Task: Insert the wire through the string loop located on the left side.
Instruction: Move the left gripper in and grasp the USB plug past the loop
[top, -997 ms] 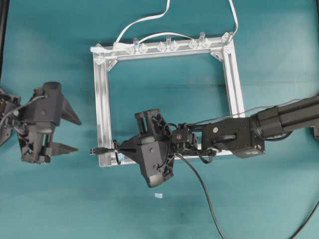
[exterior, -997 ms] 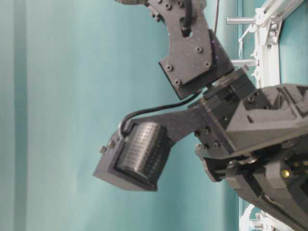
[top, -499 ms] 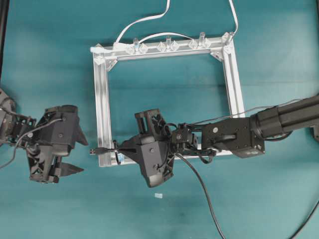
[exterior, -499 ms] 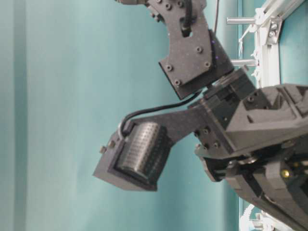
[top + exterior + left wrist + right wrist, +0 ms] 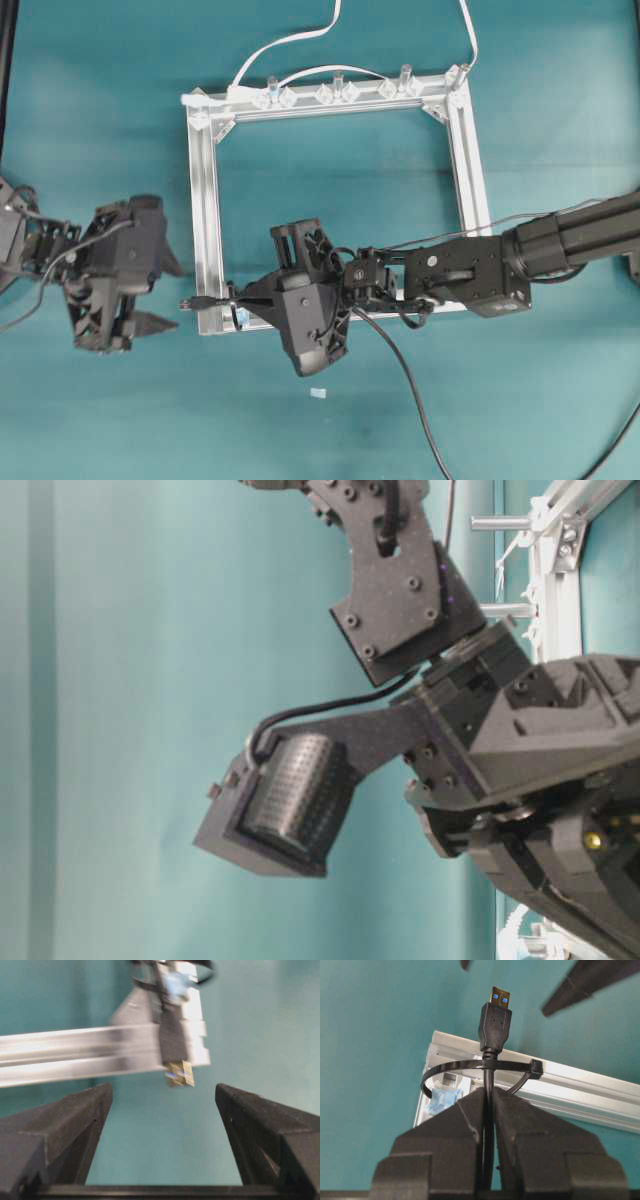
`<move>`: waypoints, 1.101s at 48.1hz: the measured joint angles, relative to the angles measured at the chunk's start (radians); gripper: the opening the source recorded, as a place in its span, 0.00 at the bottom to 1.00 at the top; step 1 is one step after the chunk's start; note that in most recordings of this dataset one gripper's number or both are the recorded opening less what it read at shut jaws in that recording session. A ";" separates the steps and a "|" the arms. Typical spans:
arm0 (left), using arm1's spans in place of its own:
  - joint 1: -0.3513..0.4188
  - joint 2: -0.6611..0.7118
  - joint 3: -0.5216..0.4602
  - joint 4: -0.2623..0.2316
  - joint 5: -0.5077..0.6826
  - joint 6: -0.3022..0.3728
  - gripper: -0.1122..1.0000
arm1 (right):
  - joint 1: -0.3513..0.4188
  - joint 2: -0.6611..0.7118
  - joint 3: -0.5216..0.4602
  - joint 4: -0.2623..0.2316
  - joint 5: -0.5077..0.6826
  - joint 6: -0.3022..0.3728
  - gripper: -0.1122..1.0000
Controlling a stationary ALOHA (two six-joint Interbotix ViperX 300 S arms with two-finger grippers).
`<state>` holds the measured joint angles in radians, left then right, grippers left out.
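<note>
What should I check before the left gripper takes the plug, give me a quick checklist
1. Plug through the loop: ok, its body sits past the loop.
2. Right gripper shut on the wire: ok, fingers pinch it just behind the loop.
3. Left gripper open: ok, fingers wide apart.
4. Plug lined up between the left fingers: ok in the left wrist view.
5. Left gripper close enough to close: not ok, plug tip lies apart from it overhead.
6. Frame steady: ok.

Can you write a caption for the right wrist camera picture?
Right gripper pinches the wire, its plug poking through the string loop on the aluminium frame.
</note>
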<state>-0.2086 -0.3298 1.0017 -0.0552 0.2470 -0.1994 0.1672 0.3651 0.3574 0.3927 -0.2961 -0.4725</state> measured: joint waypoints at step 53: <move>0.006 0.176 -0.084 0.002 -0.083 0.002 0.26 | -0.003 0.000 0.002 0.000 -0.017 0.000 0.16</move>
<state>-0.2025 -0.1534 0.9173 -0.0537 0.1641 -0.1979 0.1641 0.3651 0.3590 0.3927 -0.3129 -0.4725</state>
